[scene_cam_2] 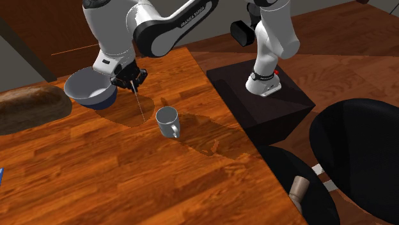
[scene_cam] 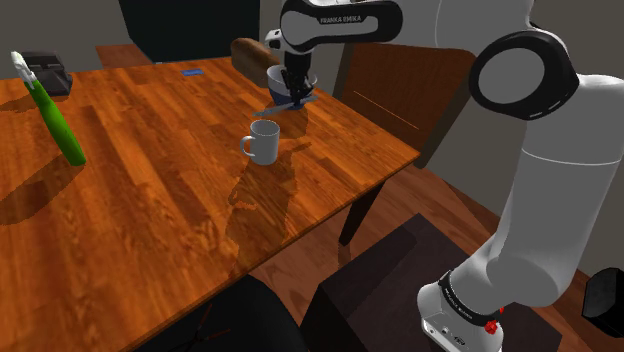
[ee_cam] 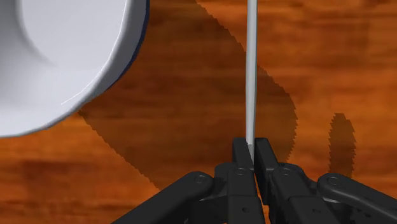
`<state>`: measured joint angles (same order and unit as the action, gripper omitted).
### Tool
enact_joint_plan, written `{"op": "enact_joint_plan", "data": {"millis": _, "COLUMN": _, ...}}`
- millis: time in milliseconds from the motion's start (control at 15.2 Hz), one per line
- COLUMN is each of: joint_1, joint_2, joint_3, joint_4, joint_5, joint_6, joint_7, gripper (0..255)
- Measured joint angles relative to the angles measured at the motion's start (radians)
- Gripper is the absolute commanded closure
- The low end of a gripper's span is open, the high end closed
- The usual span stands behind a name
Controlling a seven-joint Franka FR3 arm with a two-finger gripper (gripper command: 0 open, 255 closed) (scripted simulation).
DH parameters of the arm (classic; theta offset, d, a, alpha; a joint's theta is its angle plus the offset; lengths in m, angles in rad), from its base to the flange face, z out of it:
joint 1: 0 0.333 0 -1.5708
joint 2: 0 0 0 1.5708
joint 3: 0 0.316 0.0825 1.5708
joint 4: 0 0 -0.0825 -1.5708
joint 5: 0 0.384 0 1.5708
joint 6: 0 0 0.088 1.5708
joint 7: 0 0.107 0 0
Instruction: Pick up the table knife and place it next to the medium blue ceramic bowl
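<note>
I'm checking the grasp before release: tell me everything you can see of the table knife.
The table knife is a thin, plain pale-grey strip. The gripper is shut on it and holds it nearly level over the wooden table, beside the bowl but apart from it. Whether its tip touches the table cannot be told.

— How is the tool [ee_cam: 253, 146] set?
— Pointing down, with both black fingers [ee_cam: 242, 156] pressed together on the table knife [ee_cam: 251, 63], which juts out sideways from them.
— And the arm [scene_cam: 548, 190]?
— It is white and rises upright, then folds at its dark joint. The forearm [scene_cam: 340, 22] runs level to the wrist directly above the tool.
</note>
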<state>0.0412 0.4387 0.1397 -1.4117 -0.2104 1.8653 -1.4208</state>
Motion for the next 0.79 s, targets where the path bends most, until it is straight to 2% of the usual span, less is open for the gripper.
{"op": "enact_joint_plan", "data": {"millis": 792, "joint_1": -0.003, "joint_2": 0.027, "joint_3": -0.005, "joint_4": -0.119, "joint_5": -0.013, "joint_6": 0.144, "joint_7": 0.026, "gripper": 255}}
